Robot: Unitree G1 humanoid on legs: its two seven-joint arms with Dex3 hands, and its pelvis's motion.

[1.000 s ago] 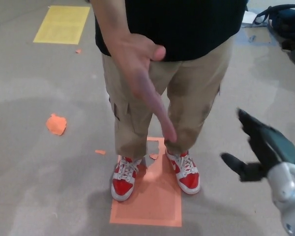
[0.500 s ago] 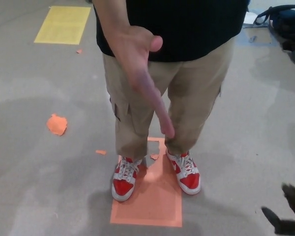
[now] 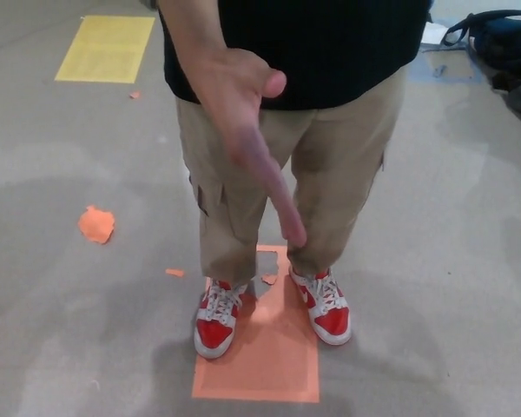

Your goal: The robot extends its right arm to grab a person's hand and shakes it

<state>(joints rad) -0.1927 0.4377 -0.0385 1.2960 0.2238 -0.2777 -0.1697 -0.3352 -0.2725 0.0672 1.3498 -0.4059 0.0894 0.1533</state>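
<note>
Stands facing the camera on a grey floor point(image 3: 469, 261), in a black shirt point(image 3: 330, 43), tan cargo trousers point(image 3: 330, 174) and red-and-white sneakers point(image 3: 215, 320), both feet at the top edge of an orange floor mat point(image 3: 269, 365). Offers an open hand point(image 3: 243, 122) toward the camera, palm turned sideways, thumb raised, fingers together and stretched down and forward, tips over the lower trouser leg. Holds nothing and touches nothing.

Shows no part of the robot: neither the left hand nor the right hand in view, so nothing can be told of their fingers or of any grasp. Leaves the offered hand alone in mid-air at the centre of the picture, just above the middle.

Elsewhere on the floor: a yellow rectangle point(image 3: 104, 48) at upper left, well apart from the feet; a crumpled orange scrap point(image 3: 96, 224) to the left of the legs; smaller orange bits point(image 3: 175, 273) near the left-side shoe and at the mat's torn upper edge. At upper right, a dark bag point(image 3: 495, 43) with a looped strap, partly cut off by the frame.
</note>
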